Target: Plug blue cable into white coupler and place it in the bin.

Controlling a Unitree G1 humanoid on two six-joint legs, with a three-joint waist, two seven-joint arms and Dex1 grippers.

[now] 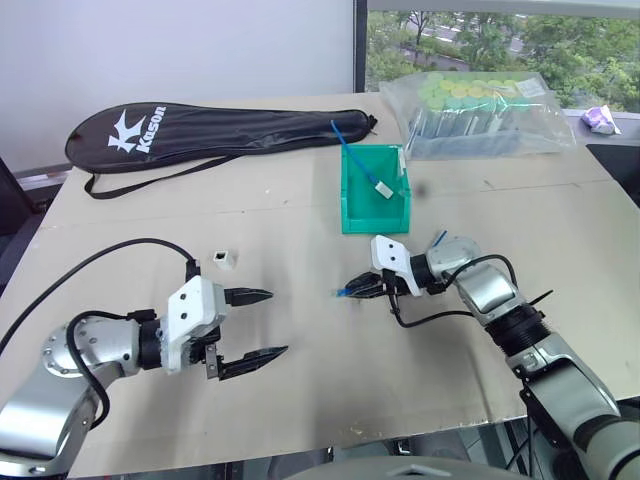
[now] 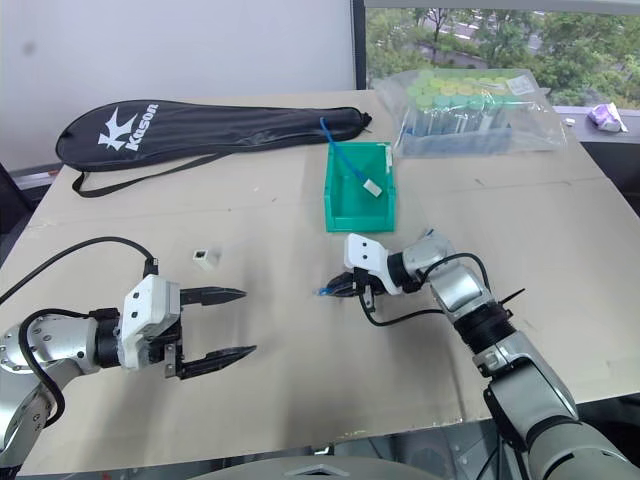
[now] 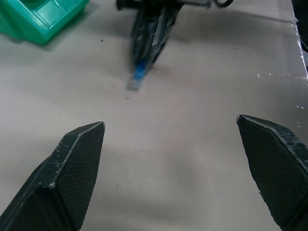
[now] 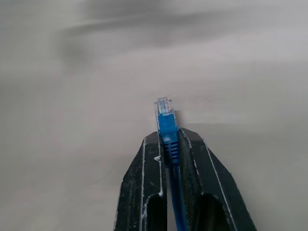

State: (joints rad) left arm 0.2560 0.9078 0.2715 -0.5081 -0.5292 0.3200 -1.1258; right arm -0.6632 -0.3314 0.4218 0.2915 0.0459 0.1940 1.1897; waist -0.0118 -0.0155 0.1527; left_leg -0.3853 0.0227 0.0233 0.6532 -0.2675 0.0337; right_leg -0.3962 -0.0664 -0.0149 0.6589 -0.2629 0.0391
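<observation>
While the right gripper (image 1: 352,291) is pinching the blue cable (image 4: 167,126) over the table (image 1: 300,380), plug forward, the left gripper (image 1: 255,324) is gaping empty; white coupler (image 1: 224,260) is lying unplugged, teal bin (image 1: 372,214) is waiting.

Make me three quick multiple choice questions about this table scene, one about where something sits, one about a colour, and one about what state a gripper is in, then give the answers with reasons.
1. Where is the white coupler?
A. inside the bin
B. on the table by the left gripper
C. in the right gripper

2. What colour is the bin?
A. teal-green
B. red
C. black

3. What is the right gripper doing?
A. standing wide open
B. shut on the white coupler
C. shut on the blue cable

Answers: B, the coupler sits on the table just beyond the left gripper. A, its walls are teal-green. C, the fingers pinch the blue cable just behind its clear plug.
</observation>
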